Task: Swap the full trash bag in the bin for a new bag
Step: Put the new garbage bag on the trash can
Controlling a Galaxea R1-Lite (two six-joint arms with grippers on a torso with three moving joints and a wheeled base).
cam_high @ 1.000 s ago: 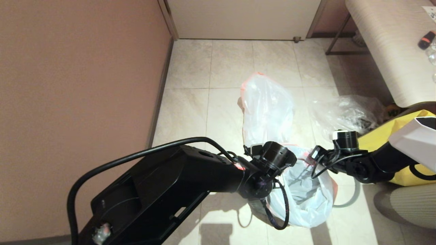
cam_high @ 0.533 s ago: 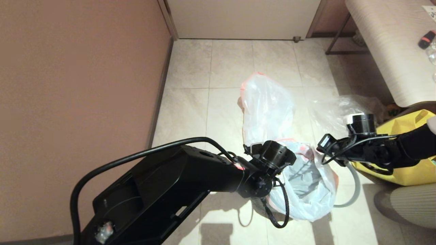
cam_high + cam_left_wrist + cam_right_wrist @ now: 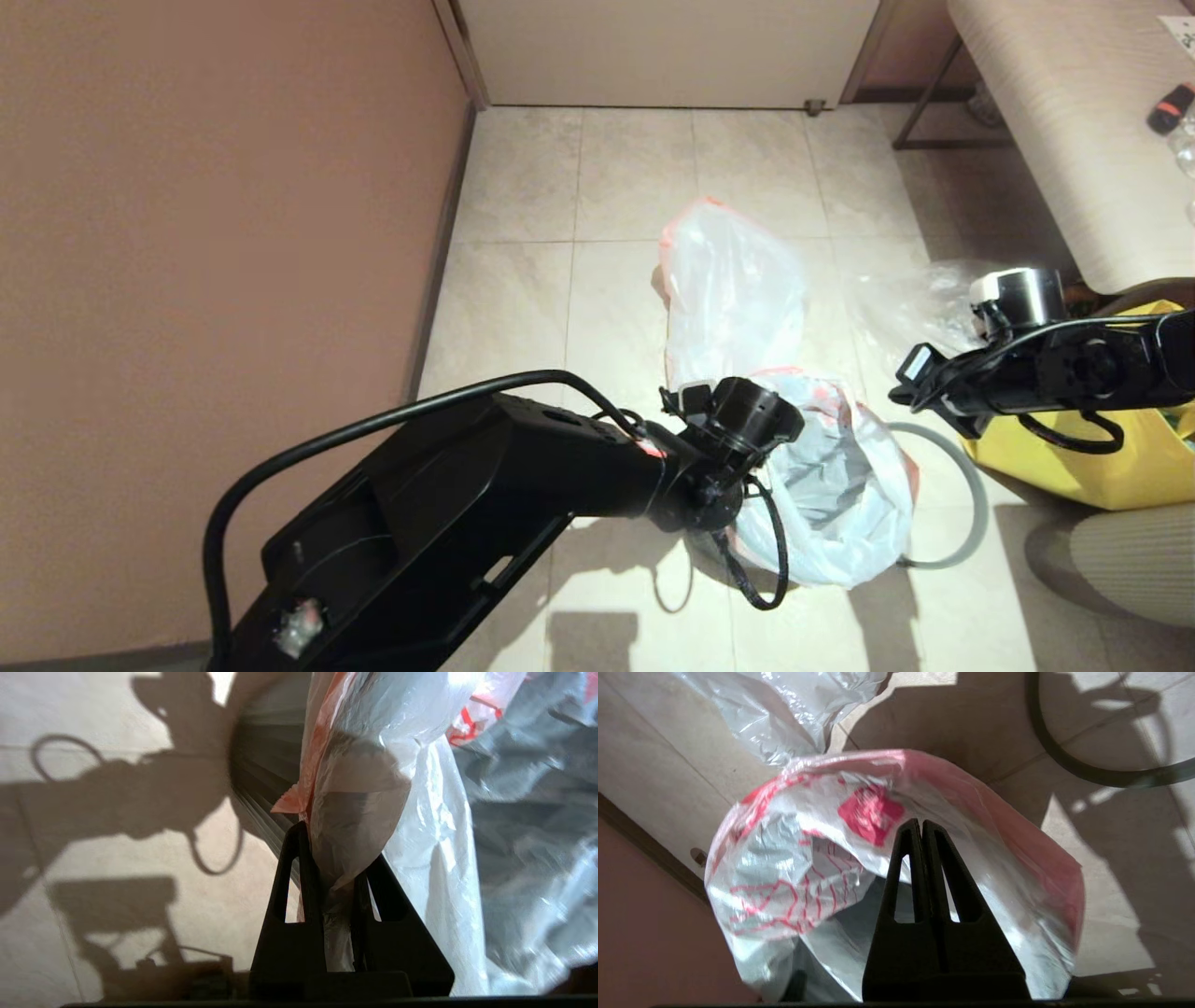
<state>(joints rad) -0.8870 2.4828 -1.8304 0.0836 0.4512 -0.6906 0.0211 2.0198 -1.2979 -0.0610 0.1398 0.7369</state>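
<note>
The new bag, thin white with red-orange print, is draped over the bin, whose black ribbed wall shows in the left wrist view. My left gripper is shut on a bunched pink-edged fold at the left side of the bag's mouth. My right gripper is shut with nothing in it and hovers over the right side of the new bag. The full trash bag, milky white, lies on the floor just beyond the bin.
A grey ring lies on the tiles right of the bin. A clear plastic bag and a yellow tote sit further right, under a pale table. The brown wall runs along the left.
My right arm has drawn back to the right and away from the bag's rim, still shut. More of the grey ring shows on the floor. The left gripper keeps its hold.
</note>
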